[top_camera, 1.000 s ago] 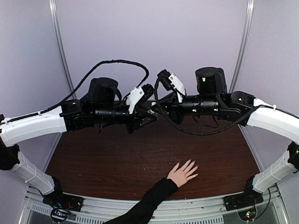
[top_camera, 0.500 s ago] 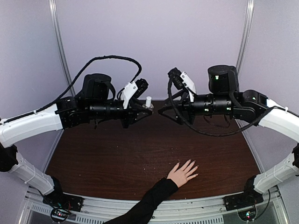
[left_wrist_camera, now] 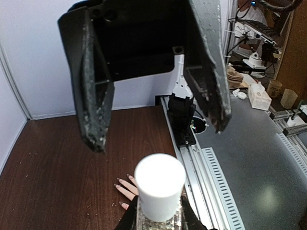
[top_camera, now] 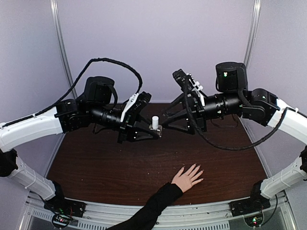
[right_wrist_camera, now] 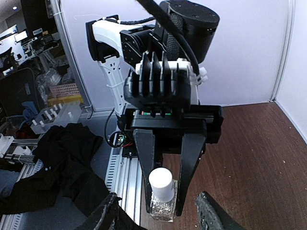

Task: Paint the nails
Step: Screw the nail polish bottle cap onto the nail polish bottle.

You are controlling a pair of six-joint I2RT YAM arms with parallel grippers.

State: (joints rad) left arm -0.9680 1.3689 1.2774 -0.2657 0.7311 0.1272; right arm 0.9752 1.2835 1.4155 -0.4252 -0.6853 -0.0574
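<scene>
A light-skinned hand (top_camera: 187,178) in a black sleeve lies flat near the table's front edge, fingers spread; its small nails (left_wrist_camera: 120,181) show past the bottle in the left wrist view. My left gripper (top_camera: 157,132) is shut on a small clear glass bottle (right_wrist_camera: 162,207) with a white cap (left_wrist_camera: 159,184), held upright above the table's middle. My right gripper (top_camera: 164,121) faces it, open, with its fingers (left_wrist_camera: 96,110) spread to either side of the cap and not touching it. Both grippers hang well behind and above the hand.
The dark brown table (top_camera: 96,167) has purple walls on three sides. An aluminium rail (top_camera: 201,208) with the arm bases runs along the near edge. Black cables (top_camera: 115,64) loop over both arms.
The right gripper has opened and drawn back from the left one. Both grippers have shifted a little toward the table's front. The bottle's white cap now shows in the left gripper.
</scene>
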